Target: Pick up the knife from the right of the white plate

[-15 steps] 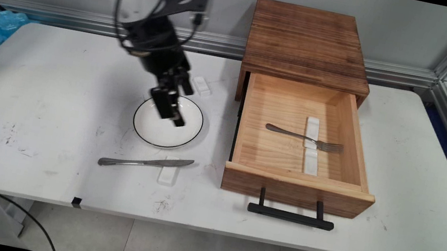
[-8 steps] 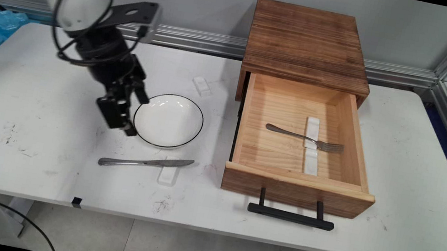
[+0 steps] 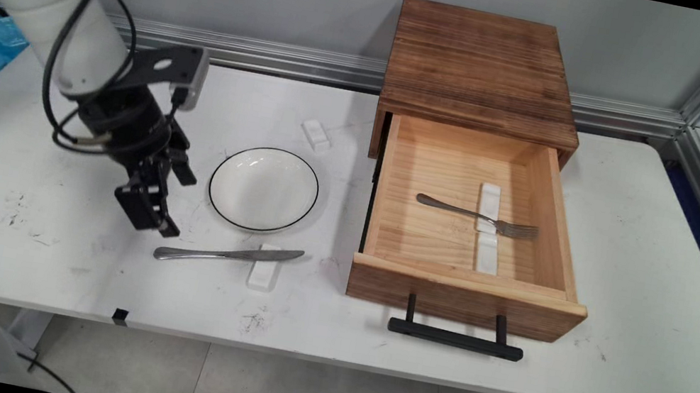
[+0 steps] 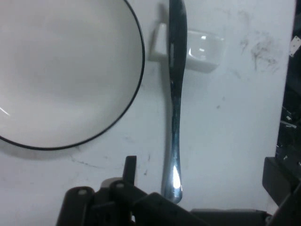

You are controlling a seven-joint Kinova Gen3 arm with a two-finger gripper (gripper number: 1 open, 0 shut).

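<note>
My gripper (image 3: 178,209) hangs open and holds nothing, just left of a white plate with a black rim (image 3: 263,188) and a little above the handle end of a metal table knife (image 3: 228,254). The knife lies on the table with its blade across a small white rest (image 3: 262,276). In the hand view the knife (image 4: 175,117) runs straight up the picture. Its handle end lies close in front of the gripper (image 4: 204,186), nearer the left finger (image 4: 130,168). There the plate (image 4: 61,70) fills the upper left and the rest (image 4: 203,45) sits near the top.
A wooden box (image 3: 480,68) stands at the back right, its drawer (image 3: 465,296) pulled out toward the near edge. Inside lies a fork (image 3: 476,215) across a white rest (image 3: 487,228). Another small white rest (image 3: 316,135) lies behind the plate.
The arm has swung from over the plate to the left and toward the near side, coming down beside the knife's handle. Nothing on the table has moved.
</note>
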